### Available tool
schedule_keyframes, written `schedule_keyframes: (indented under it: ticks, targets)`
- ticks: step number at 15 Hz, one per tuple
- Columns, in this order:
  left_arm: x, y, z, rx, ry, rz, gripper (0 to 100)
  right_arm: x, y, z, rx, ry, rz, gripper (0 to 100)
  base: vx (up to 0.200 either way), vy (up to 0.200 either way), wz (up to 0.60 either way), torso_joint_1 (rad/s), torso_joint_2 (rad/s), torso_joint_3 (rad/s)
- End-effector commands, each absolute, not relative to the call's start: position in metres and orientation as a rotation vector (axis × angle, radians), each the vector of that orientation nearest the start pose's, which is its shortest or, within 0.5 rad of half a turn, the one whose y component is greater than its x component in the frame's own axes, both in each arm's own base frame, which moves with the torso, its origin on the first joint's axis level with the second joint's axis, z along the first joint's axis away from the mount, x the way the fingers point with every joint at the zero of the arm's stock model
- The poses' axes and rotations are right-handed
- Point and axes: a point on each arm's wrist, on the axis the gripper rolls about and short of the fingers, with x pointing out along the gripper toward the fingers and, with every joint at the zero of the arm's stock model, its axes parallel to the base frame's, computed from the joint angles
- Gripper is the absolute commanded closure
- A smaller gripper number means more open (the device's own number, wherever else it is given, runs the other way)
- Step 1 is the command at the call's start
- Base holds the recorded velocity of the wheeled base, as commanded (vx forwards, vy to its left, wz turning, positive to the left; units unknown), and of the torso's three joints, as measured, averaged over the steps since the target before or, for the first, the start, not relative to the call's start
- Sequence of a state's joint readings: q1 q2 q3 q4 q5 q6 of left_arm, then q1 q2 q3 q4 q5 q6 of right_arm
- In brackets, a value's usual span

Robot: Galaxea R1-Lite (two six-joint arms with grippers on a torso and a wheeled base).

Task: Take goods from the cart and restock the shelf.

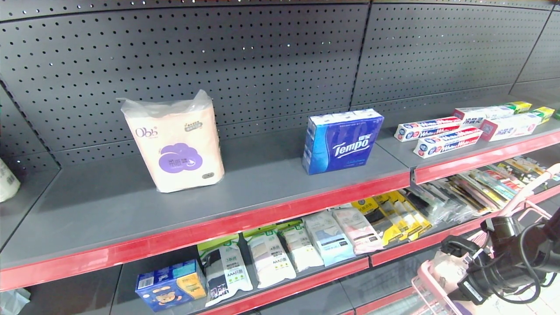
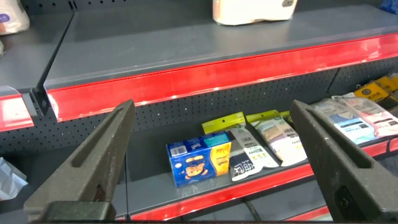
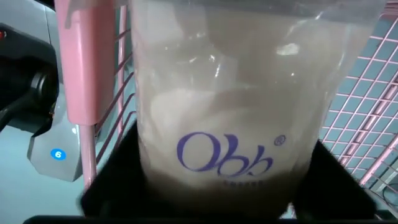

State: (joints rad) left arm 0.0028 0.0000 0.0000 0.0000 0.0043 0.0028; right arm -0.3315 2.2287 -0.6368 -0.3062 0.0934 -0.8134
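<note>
A blue tissue pack [image 1: 341,141] stands upright before the dark pegboard wall [image 1: 262,57], and toothpaste boxes [image 1: 447,142] lie flat well to its right. One level lower, flat packets [image 1: 299,245] lie in a row, with a blue box [image 1: 170,284] at their left end.

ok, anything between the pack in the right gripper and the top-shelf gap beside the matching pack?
Only the pink cart: the pack sits inside it, so its rim must be cleared. The top shelf between the matching pack and blue pack looks bare.
</note>
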Motion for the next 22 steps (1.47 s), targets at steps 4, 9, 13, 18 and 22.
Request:
schedule_keyframes:
  ticks: [4, 9, 13, 18, 22]
  targets:
    - [-0.023, 0.000, 0.075, 0.003, 0.000, 0.008, 0, 0.267, -0.090, -0.038, -0.408, 1.257, 0.306, 100, 0.000, 0.000, 0.00, 0.000, 0.00, 0.000]
    - [-0.023, 0.000, 0.076, 0.003, 0.002, 0.008, 0, 0.255, -0.106, -0.006, -0.387, 1.189, 0.188, 100, 0.000, 0.000, 0.00, 0.000, 0.00, 0.000]
    - [-0.023, 0.000, 0.076, 0.003, 0.002, 0.008, 0, 0.235, -0.120, 0.003, -0.353, 1.194, 0.128, 100, 0.000, 0.000, 0.00, 0.000, 0.00, 0.000]
    - [-0.023, 0.000, 0.076, 0.002, 0.002, 0.008, 0, 0.221, -0.125, 0.011, -0.329, 1.186, 0.089, 100, 0.000, 0.000, 0.00, 0.000, 0.00, 0.000]
    - [-0.023, 0.000, 0.076, 0.003, 0.002, 0.008, 0, 0.215, -0.128, 0.032, -0.334, 1.105, 0.054, 100, 0.000, 0.000, 0.00, 0.000, 0.00, 0.000]
